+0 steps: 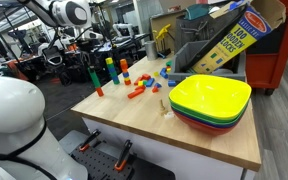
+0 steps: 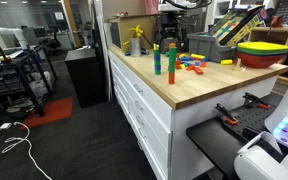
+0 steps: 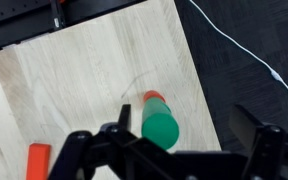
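In the wrist view my gripper [image 3: 184,135] is open and hangs above a tall green cylinder [image 3: 161,127] that stands upright on a red block [image 3: 154,97], close to the table's edge. The cylinder lies between my two dark fingers [image 3: 112,135], nearer the left one, and touches neither. Nothing is held. In both exterior views the same green-on-red column [image 1: 97,78] [image 2: 171,64] stands near the table's edge, with the gripper [image 2: 174,25] above it. A second upright stack [image 1: 109,68] stands just beside it.
Several loose coloured blocks [image 1: 136,88] lie mid-table, and a flat red block [image 3: 38,158] lies by the column. A stack of bright bowls [image 1: 210,100] sits near the table's corner, a wooden-blocks box [image 1: 234,35] behind. A white cable [image 3: 234,45] runs over the dark floor past the edge.
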{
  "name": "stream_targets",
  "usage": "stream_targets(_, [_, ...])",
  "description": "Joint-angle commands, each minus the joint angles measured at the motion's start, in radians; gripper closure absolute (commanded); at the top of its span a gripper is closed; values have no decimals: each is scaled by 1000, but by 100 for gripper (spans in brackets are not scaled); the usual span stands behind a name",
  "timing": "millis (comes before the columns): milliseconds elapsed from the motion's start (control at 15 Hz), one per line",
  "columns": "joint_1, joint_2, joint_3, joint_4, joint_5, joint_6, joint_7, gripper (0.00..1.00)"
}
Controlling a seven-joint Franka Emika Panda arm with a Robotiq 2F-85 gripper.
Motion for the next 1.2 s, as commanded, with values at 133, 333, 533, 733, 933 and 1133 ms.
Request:
stream_targets(133, [6, -13, 9, -2, 18, 9, 4, 0])
stream_targets(333, [9, -13, 11, -3, 18, 10, 4, 0])
stream_targets(533, [9, -12, 15, -2, 17, 9, 4, 0])
stream_targets(733, [9, -11, 18, 0, 16, 9, 3, 0])
stream_targets(933, [9, -11, 19, 2, 14, 8, 4, 0])
stream_targets(1133, [10, -9, 21, 6, 12, 7, 4, 0])
